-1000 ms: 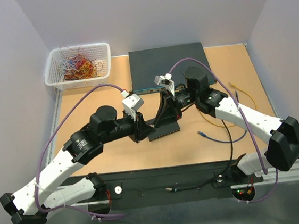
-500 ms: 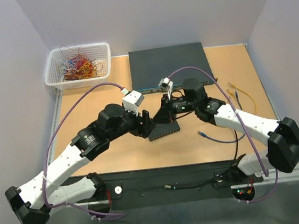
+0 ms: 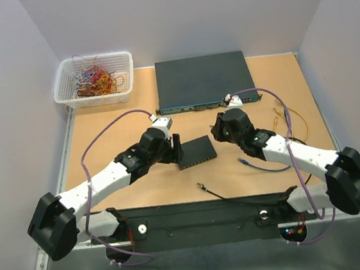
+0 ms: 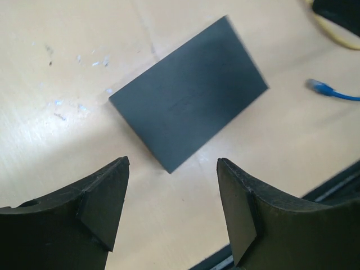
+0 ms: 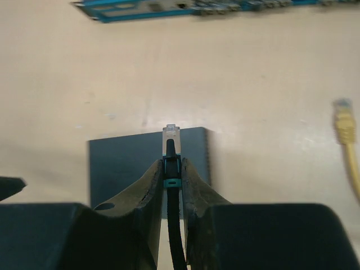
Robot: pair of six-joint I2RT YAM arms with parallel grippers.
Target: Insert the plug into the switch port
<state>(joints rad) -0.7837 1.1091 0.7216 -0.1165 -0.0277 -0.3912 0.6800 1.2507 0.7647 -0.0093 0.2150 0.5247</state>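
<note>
A small dark switch box [image 3: 196, 151] lies flat on the table, seen from above in the left wrist view [image 4: 188, 121]; its ports do not show. My left gripper [image 3: 177, 148] hovers at its left edge, open and empty [image 4: 172, 163]. My right gripper [image 3: 216, 131] stands just right of the box and is shut on the clear plug [image 5: 171, 135] of a black cable [image 5: 174, 236]. The plug tip points at the box [image 5: 129, 169] from above. A large rack switch [image 3: 203, 79] lies at the back, its port row [image 5: 197, 7] facing the arms.
A white basket [image 3: 94, 79] of coloured cables stands at the back left. A blue cable's plug [image 3: 242, 161] and a yellow cable [image 3: 288, 114] lie to the right. The black cable's free end [image 3: 200, 186] rests near the front edge.
My left gripper opened and let go of the black cable. Both arms dropped lower; the right one drew back right with the plug.
</note>
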